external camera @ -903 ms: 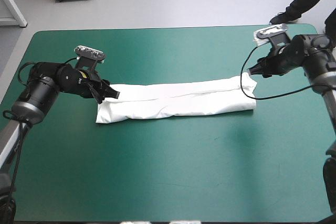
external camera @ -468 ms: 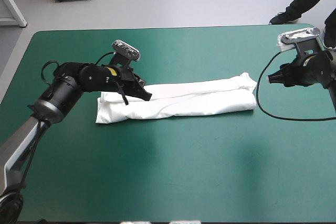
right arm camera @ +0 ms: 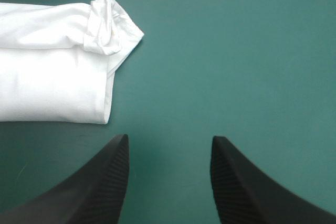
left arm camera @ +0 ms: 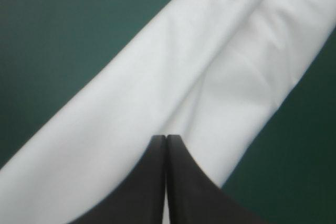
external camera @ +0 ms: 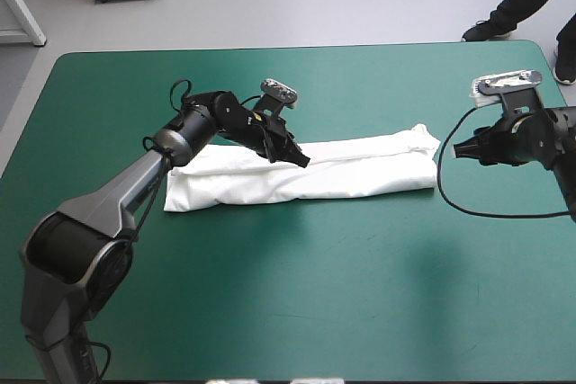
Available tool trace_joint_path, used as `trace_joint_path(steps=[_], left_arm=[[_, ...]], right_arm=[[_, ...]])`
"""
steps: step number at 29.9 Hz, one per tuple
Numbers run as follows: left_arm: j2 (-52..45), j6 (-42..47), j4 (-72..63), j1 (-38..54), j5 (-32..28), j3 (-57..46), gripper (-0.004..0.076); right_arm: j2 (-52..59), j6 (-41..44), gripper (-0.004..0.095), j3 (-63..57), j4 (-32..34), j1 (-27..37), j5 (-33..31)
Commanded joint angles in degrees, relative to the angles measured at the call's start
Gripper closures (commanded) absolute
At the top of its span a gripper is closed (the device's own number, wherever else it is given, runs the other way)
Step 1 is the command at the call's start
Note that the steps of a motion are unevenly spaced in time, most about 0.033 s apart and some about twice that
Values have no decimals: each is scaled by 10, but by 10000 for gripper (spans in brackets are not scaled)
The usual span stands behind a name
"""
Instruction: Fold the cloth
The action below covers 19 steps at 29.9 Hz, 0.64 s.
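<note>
1. Worktop (external camera: 297,294): the teal-green cover on the near side of the T-shirt is bare, so nothing stands in the way of a fold along it
2. T-shirt (external camera: 360,177): it lies flat as a long, narrow folded strip. Its long axis runs left to right across the worktop, roughly parallel to the near edge. The right end is bunched at its far corner
3. Left claw (left arm camera: 166,139): the black fingers meet in one pointed arch, closed. It sits directly over the T-shirt, above its lengthwise fold and left of the strip's middle. No cloth is seen lifted or drawn up, so I judge it to grip nothing. It points along the strip toward the right end, and the T-shirt's left end lies back under that arm
4. Right claw (right arm camera: 169,139): the fingers stand well apart, empty, above bare cover. It is just off the T-shirt's right end, clear of it and not touching, facing toward it
5. Judgement: halving the strip means carrying one short end along the long axis to the other. The right claw is the nearer to an end and is already spread to take it. The left claw would have to draw back toward the left end and spread first
</note>
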<state>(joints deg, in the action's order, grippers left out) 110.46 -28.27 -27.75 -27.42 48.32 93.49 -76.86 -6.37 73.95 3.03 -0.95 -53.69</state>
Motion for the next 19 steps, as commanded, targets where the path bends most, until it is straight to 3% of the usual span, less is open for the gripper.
trace_joint_path(steps=[1,10,19], left_arm=[[21,-2,-25,-9,14,43,731],[78,0,-23,-14,18,47,731],[80,0,-23,-14,30,47,733]], right_arm=[[-16,2,441,13,-21,6,31],[-74,-17,445,17,-55,6,44],[-158,-98,426,75,-198,6,19]])
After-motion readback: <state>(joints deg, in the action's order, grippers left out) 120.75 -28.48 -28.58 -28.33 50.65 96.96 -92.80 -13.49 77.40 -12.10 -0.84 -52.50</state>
